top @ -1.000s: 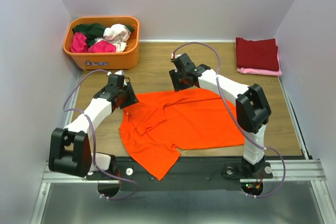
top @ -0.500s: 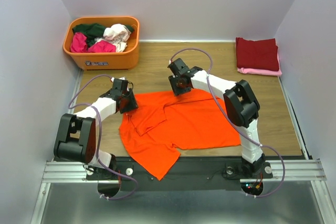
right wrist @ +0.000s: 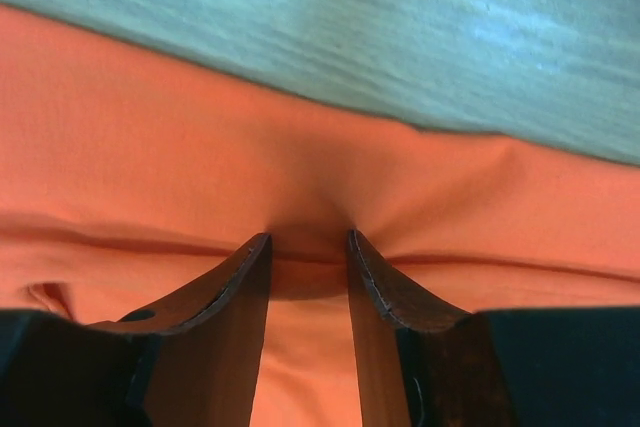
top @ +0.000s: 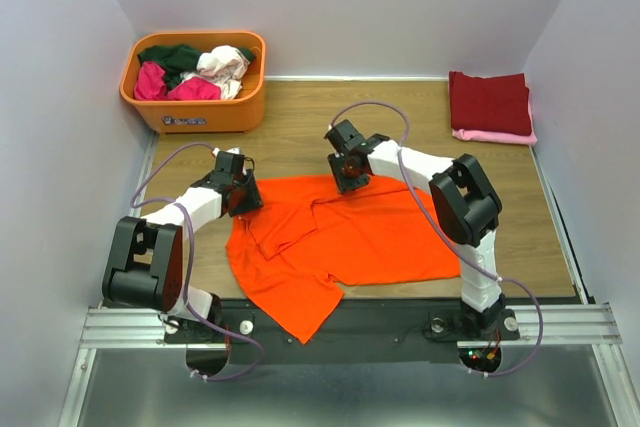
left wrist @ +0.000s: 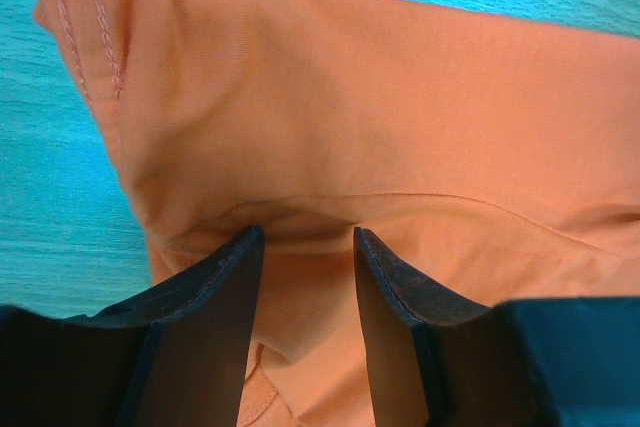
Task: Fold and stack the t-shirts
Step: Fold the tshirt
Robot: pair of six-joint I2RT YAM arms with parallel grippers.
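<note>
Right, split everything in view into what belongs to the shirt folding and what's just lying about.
Job in hand:
orange t-shirt, spread out, partly folded
dark red t-shirt, folded, far right
pink one under it
crumpled shirts waiting in the tub

Lying about:
orange tub itself
table

Orange t-shirt (top: 350, 232), apparently part-folded, on table (top: 500, 197)

No text, brand, number or sign can be read in any view. The one candidate is a small dark label (top: 187, 120) on the front wall of the rigid orange plastic tub (top: 232, 110) at the upper left of the overhead view; its marks are too small and blurred to make out.
</note>
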